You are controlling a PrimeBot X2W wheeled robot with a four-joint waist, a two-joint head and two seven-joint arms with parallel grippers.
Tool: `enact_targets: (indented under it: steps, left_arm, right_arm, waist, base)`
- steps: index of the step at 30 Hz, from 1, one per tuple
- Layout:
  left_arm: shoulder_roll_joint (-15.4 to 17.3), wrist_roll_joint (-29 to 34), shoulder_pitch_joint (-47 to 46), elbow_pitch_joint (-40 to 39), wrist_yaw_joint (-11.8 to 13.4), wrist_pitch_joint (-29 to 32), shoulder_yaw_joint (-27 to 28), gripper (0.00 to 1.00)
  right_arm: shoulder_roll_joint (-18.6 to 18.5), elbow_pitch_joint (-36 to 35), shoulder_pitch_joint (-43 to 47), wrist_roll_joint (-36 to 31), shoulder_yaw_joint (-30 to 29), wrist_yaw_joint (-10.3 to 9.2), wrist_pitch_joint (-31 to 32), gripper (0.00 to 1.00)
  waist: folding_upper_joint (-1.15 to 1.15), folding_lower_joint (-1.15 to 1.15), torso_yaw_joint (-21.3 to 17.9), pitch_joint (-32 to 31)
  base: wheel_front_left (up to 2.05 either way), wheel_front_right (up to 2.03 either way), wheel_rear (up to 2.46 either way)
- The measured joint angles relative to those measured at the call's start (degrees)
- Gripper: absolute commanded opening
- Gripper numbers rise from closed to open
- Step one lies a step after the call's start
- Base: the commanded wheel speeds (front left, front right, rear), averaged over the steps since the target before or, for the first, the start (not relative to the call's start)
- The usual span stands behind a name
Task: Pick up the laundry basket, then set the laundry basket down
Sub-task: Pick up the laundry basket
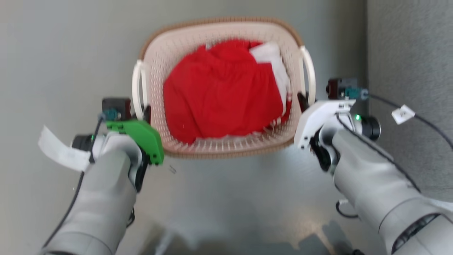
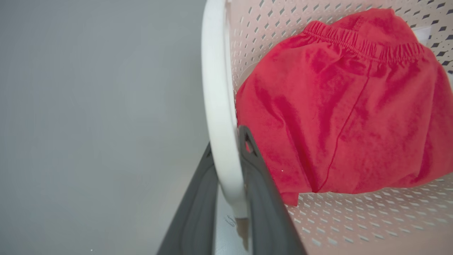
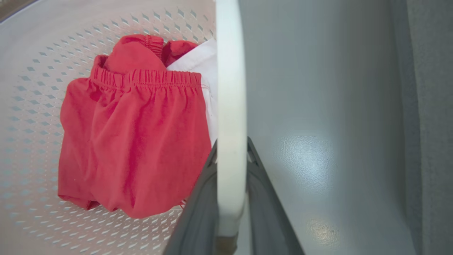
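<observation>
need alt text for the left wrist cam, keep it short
The left tool clamps the white side handle of the laundry basket, one dark finger on each side of it. Inside the cream perforated basket lies a crumpled red garment with an elastic waistband. Plain grey floor is on the left.

floor (image 1: 247, 198): smooth grey, glossy | right edge: darker textured grey strip (image 1: 410, 53) | light: soft glare patch (image 3: 304, 159) on floor
</observation>
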Motion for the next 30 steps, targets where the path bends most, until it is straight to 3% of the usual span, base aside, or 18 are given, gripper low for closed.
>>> enact_targets:
  steps: [17, 30]
  left_arm:
    - [-0.3, -3.15, 10.14, 1.63, -0.41, 0.13, -2.26, 0.0]
    - [-0.12, -4.53, 16.66, 2.26, -0.55, 3.72, -4.89, 0.0]
  right_arm:
    - [0.4, -0.93, 10.84, 5.09, 3.69, -0.03, 2.85, 0.0]
    - [0.31, -2.2, 17.4, 8.02, 7.94, -0.69, 6.98, 0.0]
  waist:
    - [0.0, 0.0, -0.23, -11.92]
    - [0.0, 0.0, -1.03, -20.77]
  base:
    - [0.0, 0.0, 0.0]
    - [0.0, 0.0, 0.0]
